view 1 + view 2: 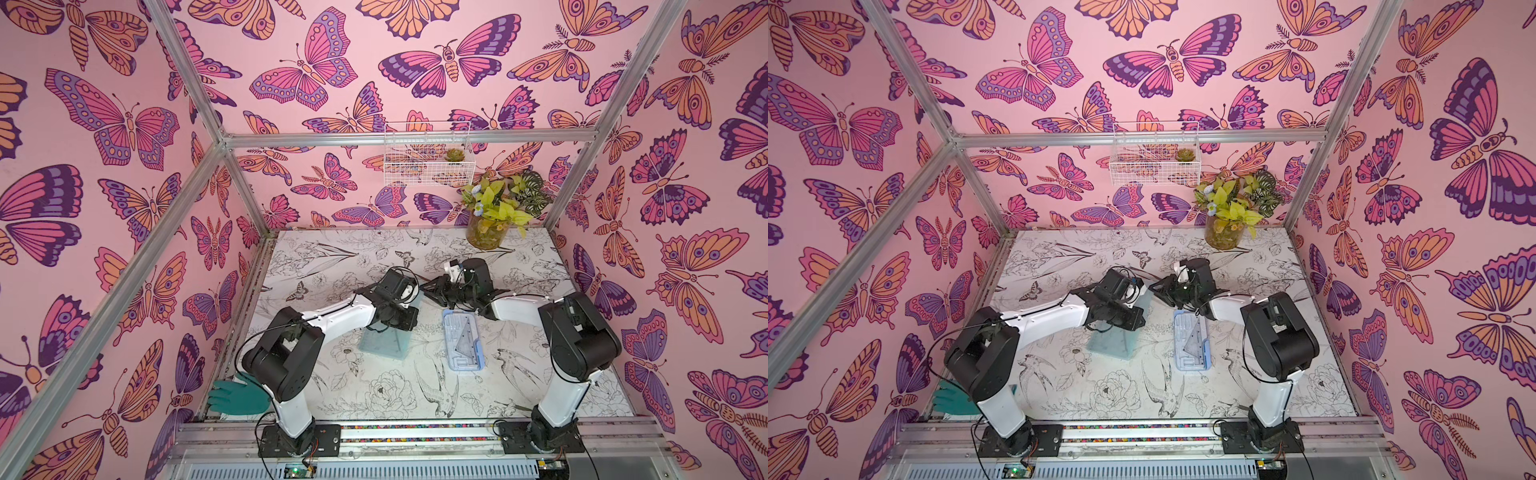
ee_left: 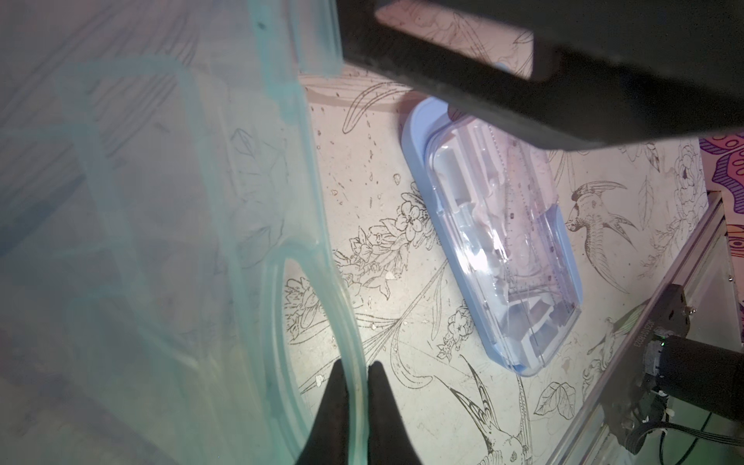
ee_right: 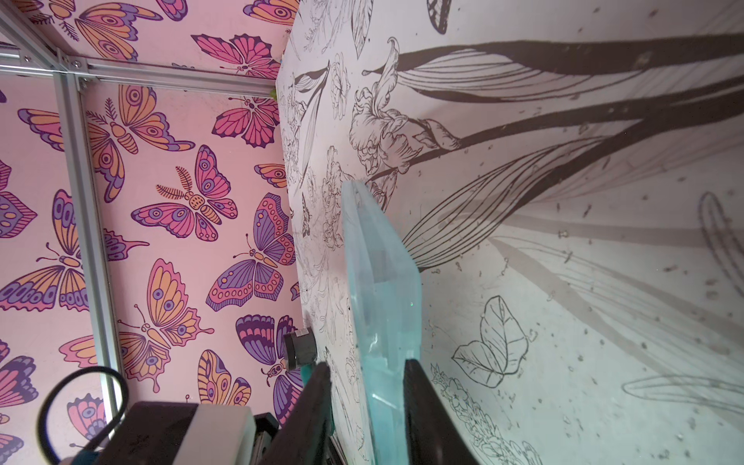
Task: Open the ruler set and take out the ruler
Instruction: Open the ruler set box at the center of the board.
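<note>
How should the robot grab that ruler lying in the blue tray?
Probably from straight above, pinching the ruler across its narrow width near one end: it lies flat along one long side of the blue tray, so only its thin edges offer a hold.

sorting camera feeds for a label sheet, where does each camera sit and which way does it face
Both top views: high over the front of the table, looking down toward the back wall; left arm and right arm show whole.
Left wrist: on the left arm, looking along the left hand, whose fingertips pinch the rim of the teal lid; blue case beyond.
Right wrist: on the right arm, looking along the right hand toward a butterfly wall; fingers straddle the lid.
Shared: every view shows the teal lid.
</note>
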Controlling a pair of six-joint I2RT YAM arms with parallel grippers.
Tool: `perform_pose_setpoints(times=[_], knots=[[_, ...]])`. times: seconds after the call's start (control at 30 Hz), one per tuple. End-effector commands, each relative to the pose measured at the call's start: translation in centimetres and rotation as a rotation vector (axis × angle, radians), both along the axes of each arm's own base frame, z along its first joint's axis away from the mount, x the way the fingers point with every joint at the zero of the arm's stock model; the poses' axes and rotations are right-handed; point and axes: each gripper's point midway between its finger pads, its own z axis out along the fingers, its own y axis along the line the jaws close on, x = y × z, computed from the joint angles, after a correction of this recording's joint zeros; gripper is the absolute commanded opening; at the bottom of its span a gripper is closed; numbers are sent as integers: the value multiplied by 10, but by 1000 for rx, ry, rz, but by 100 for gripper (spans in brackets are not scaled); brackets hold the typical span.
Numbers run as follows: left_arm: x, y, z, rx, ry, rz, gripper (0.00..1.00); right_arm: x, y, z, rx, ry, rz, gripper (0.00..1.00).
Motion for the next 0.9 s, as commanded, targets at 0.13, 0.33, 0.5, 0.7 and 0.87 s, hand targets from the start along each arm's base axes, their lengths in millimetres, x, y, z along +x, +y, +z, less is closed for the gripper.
perform_pose_setpoints(times=[0.13, 0.33, 0.5, 0.7, 0.87], knots=[[-6, -4, -16, 10, 25, -33, 0, -2, 16, 32, 114, -61, 48, 32], [-6, -5, -16, 10, 23, -33, 0, -4, 16, 34, 116, -62, 50, 31], [-5, -3, -11, 10, 8, -22, 0, -6, 7, 30, 83, -59, 31, 31], [3, 2, 5, -60, 31, 47, 0, -21, -22, 19, -8, -41, 9, 40], [19, 7, 12, -144, 102, 157, 0, -50, -24, 16, -101, -50, 106, 44]])
